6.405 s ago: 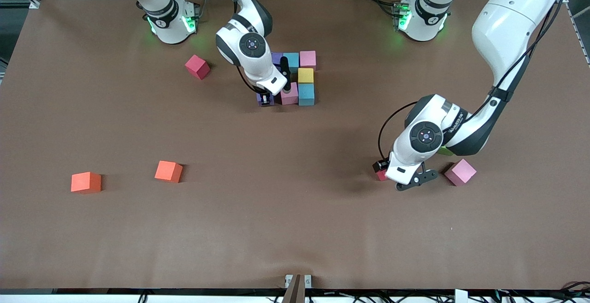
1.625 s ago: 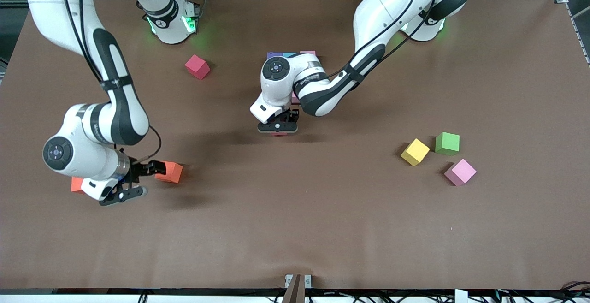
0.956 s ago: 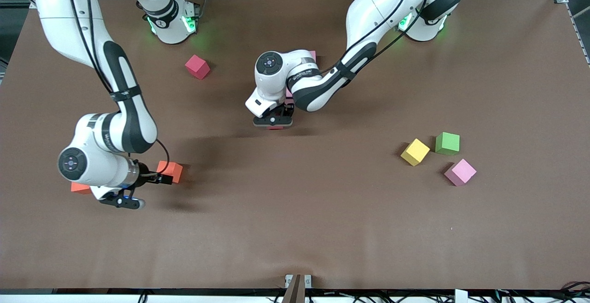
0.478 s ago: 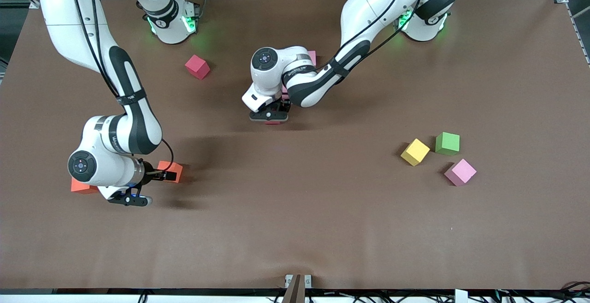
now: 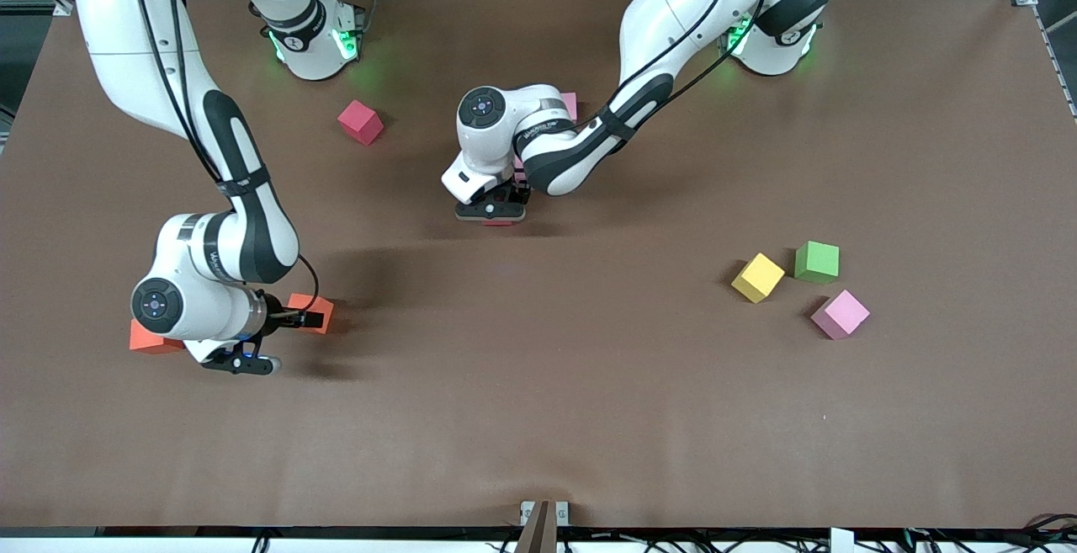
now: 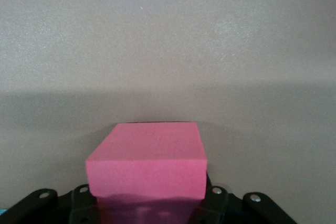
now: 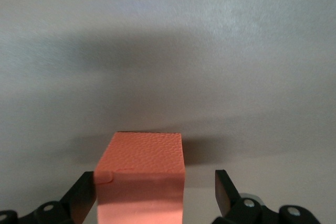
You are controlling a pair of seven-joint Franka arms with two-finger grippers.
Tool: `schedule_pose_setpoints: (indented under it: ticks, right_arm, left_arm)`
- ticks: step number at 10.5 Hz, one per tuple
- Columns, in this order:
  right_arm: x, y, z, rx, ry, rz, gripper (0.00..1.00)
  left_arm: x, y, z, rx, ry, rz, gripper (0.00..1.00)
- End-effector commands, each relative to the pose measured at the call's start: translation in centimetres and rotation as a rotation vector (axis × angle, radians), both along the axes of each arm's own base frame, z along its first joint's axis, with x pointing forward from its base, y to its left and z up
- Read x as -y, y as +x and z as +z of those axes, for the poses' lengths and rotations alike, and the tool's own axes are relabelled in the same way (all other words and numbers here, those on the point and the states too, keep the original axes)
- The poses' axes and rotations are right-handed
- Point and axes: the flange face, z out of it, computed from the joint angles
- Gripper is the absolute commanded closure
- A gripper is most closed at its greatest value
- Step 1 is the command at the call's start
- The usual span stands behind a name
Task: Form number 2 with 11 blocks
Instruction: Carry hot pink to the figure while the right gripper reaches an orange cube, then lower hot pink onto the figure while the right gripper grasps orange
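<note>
Blocks first: orange block (image 5: pixel 313 312) sits on table (image 5: pixel 538 418) toward right arm's end; right gripper (image 5: pixel 267 340) is down around it w/ fingers (image 7: pixel 224 188) spread wide, not clenched. Second orange block (image 5: pixel 143 339) just beside, partly under the wrist. Farther back, mid-table, left gripper (image 5: pixel 490 215) has fingers clenched on a red block (image 6: pixel 147 159), right by the part-built number 2 (image 5: pixel 569 103), mostly hidden by arm.

Left gripper (image 5: pixel 492 215) apparently grips a red block (image 5: pixel 498 222); right gripper (image 5: pixel 269 341) straddles an orange block (image 5: pixel 312 312).
</note>
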Motion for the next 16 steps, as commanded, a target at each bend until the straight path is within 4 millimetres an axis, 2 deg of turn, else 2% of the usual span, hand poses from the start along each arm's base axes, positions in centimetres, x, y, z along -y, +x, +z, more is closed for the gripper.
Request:
schedule_pose_setpoints:
  ticks: [1,2,3,5,8,10,12,16]
  right_arm:
    - [1.0,-0.6,-1.7,-0.008,-0.009,-0.011,0.36]
    - [0.5,-1.2,-2.6,-0.013,-0.011,-0.009,0.77]
    - [0.3,-1.4,-2.7,-0.017,-0.01,-0.012,1.0]
    - [0.0,-1.2,-1.6,-0.013,-0.005,-0.008,1.0]
    - [-4.1,-0.2,2.1,-0.027,0.01,0.054,1.0]
    - [-6.4,0.4,3.4,-0.001,0.011,0.065,1.0]
    - [-10.3,0.5,4.1,0.023,0.008,0.076,1.0]
    - [-10.8,0.7,4.8,0.037,0.01,0.096,1.0]
  left_arm:
    - [0.3,0.0,-0.3,-0.009,-0.001,0.019,0.6]
    - [0.3,-0.1,-0.3,-0.009,0.0,0.018,0.6]
    - [0.3,0.0,-0.3,-0.009,0.0,0.016,0.6]
    - [0.2,-0.1,-0.3,-0.01,0.004,0.011,0.59]
    - [0.2,-0.6,-0.8,-0.018,0.016,0.003,0.59]
    - [0.0,-0.6,-0.8,-0.02,0.024,0.002,0.59]
    - [-0.3,-0.9,-0.9,-0.034,0.06,0.0,0.59]
    - [0.0,-1.4,-0.8,-0.04,0.067,-0.004,0.59]
